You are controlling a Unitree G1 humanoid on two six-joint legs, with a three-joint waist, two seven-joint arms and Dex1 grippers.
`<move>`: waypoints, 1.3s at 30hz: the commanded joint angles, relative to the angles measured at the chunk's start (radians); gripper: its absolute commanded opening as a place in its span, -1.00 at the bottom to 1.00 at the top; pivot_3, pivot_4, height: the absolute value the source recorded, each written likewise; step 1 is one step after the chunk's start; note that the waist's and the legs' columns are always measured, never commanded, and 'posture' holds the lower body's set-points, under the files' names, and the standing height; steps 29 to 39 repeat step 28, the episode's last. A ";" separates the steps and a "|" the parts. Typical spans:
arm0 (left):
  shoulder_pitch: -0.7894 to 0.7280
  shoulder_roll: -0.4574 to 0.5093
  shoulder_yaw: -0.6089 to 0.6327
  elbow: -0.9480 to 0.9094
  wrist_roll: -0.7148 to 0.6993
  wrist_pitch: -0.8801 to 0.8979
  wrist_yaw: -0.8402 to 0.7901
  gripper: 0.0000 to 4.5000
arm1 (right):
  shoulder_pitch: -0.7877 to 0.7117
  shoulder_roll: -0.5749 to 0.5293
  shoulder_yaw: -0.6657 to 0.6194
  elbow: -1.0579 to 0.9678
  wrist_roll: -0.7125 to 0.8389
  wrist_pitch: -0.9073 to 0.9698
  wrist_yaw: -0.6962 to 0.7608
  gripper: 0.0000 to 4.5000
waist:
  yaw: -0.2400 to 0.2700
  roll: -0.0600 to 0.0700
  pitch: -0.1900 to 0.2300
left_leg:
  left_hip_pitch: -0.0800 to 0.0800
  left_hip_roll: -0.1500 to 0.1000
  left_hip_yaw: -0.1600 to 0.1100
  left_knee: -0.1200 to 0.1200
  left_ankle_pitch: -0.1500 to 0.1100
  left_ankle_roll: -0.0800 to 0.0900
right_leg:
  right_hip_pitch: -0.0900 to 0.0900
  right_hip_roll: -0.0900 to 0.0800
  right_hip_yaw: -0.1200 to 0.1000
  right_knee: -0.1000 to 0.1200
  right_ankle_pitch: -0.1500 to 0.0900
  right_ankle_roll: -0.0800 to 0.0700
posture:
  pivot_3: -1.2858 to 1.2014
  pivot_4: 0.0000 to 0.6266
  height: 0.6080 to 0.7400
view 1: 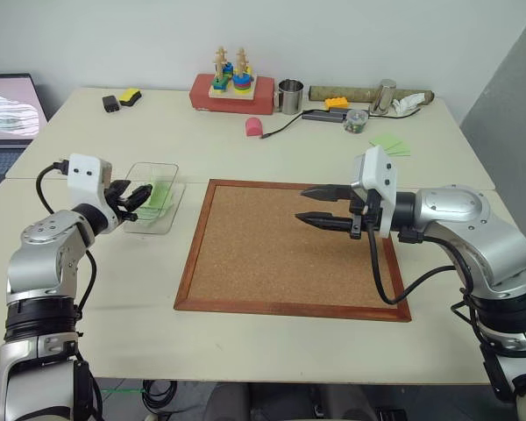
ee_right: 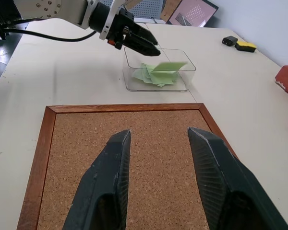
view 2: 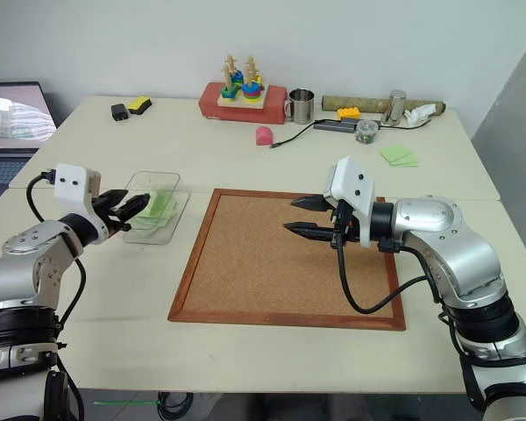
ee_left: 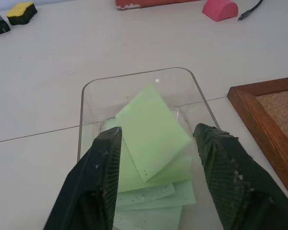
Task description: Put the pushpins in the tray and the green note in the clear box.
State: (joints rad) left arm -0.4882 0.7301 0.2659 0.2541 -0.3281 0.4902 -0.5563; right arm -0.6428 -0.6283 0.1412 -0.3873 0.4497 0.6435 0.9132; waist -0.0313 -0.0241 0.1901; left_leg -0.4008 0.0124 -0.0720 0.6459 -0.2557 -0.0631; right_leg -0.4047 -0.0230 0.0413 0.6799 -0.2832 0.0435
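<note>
The green note (ee_left: 151, 129) lies tilted inside the clear box (view 1: 164, 168), on top of other green notes, with one edge raised near the rim. My left gripper (view 1: 140, 196) hovers at the box's near-left edge. It is open, its fingers (ee_left: 102, 163) stand either side of the note, and I see no contact. Over the cork board, my right gripper (view 1: 302, 203) points left, open and empty. The pushpins are in the small round jar at the back.
A large wood-framed cork board (view 1: 272, 263) fills the table's middle, right of the box. Along the back stand a red box with a wooden toy (view 1: 232, 92), a metal cup (view 1: 290, 96), a small round jar (view 1: 356, 121) and loose green notes (view 1: 391, 144). A laptop (view 1: 9, 110) sits far left.
</note>
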 commanded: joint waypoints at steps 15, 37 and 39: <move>0.386 0.369 0.115 -0.426 -0.032 -0.077 -0.446 1.00 | 0.175 -0.311 -0.174 -0.020 -0.006 -0.077 0.151 0.28 | 0.001 0.001 0.001 | 0.001 0.001 0.003 -0.001 0.000 0.000 | 0.000 0.000 0.002 0.000 -0.001 -0.001 | 0.03 -0.52 1.00; 0.400 0.423 0.181 -0.332 -0.072 -0.091 -0.610 1.00 | 0.425 -0.531 -0.451 -0.046 0.047 -0.040 0.257 0.95 | -0.003 0.001 0.001 | 0.002 0.002 0.005 -0.001 0.000 0.000 | 0.000 0.001 0.002 0.000 -0.001 -0.001 | 0.03 -0.52 1.00; 0.400 0.423 0.181 -0.332 -0.072 -0.091 -0.610 1.00 | 0.425 -0.531 -0.451 -0.046 0.047 -0.040 0.257 0.95 | -0.003 0.001 0.001 | 0.002 0.002 0.005 -0.001 0.000 0.000 | 0.000 0.001 0.002 0.000 -0.001 -0.001 | 0.03 -0.52 1.00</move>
